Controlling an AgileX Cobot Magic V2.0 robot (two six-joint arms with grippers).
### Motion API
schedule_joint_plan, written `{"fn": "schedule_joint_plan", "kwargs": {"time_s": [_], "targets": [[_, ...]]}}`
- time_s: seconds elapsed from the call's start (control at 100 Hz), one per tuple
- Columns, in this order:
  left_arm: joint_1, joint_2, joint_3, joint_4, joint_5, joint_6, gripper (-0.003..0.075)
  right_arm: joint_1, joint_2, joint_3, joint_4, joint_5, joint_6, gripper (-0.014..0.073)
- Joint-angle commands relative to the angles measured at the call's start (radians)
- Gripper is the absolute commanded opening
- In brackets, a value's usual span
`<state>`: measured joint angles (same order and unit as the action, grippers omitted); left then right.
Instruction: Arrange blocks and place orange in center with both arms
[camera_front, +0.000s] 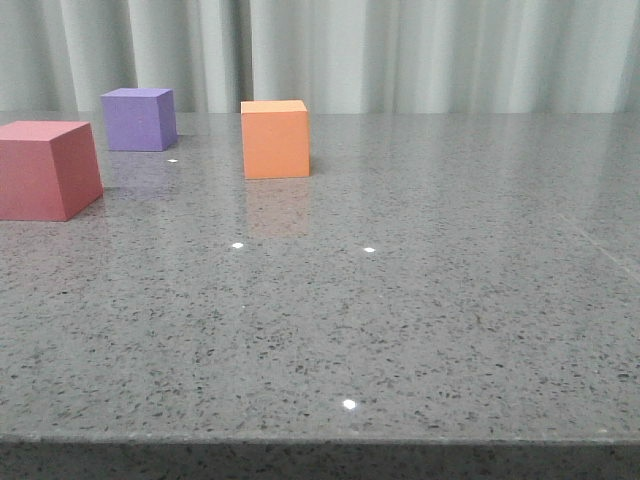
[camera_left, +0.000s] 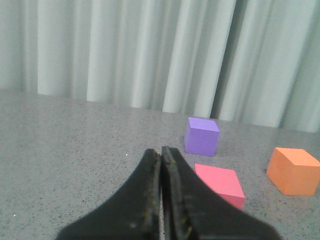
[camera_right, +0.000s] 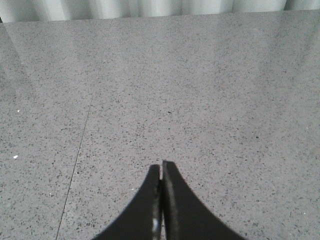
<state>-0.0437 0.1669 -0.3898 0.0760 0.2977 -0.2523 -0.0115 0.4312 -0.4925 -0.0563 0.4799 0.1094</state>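
Beside the purple cube (camera_front: 139, 118), the orange cube (camera_front: 275, 138) stands apart to its right, the red-pink cube (camera_front: 45, 168) nearer the camera. Left gripper (camera_left: 161, 155) and right gripper (camera_right: 161, 167) are closed and empty. Risk: descending closed would knock a cube aside. No legible markings.

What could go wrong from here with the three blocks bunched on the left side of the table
1. The left pincer is shut; unless it opens before descending, it would likely shove the red-pink cube instead of gripping it.
2. The purple cube sits close behind the red-pink one, so reaching for either may bump the other.
3. The right pincer, also shut, sees only bare table; the orange cube may be a long reach for it.
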Motion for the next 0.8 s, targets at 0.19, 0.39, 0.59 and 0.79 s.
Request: {"fn": "schedule_joint_plan", "kwargs": {"time_s": [0.19, 0.39, 0.59, 0.79], "targets": [[0.003, 0.352, -0.446, -0.008, 0.419, 0.002, -0.0019, -0.005, 0.003, -0.027, -0.003, -0.083, -0.01, -0.0067], [0.003, 0.496, -0.547, -0.008, 0.459, 0.002, -0.0019, -0.005, 0.003, -0.027, -0.003, -0.083, -0.01, -0.0067], [0.003, 0.551, -0.549, -0.008, 0.459, 0.002, -0.0019, -0.005, 0.003, -0.027, -0.003, -0.083, -0.01, -0.0067], [0.003, 0.57, -0.549, -0.012, 0.461, 0.002, 0.0049, -0.005, 0.003, -0.027, -0.003, -0.083, -0.01, -0.0067]]}}
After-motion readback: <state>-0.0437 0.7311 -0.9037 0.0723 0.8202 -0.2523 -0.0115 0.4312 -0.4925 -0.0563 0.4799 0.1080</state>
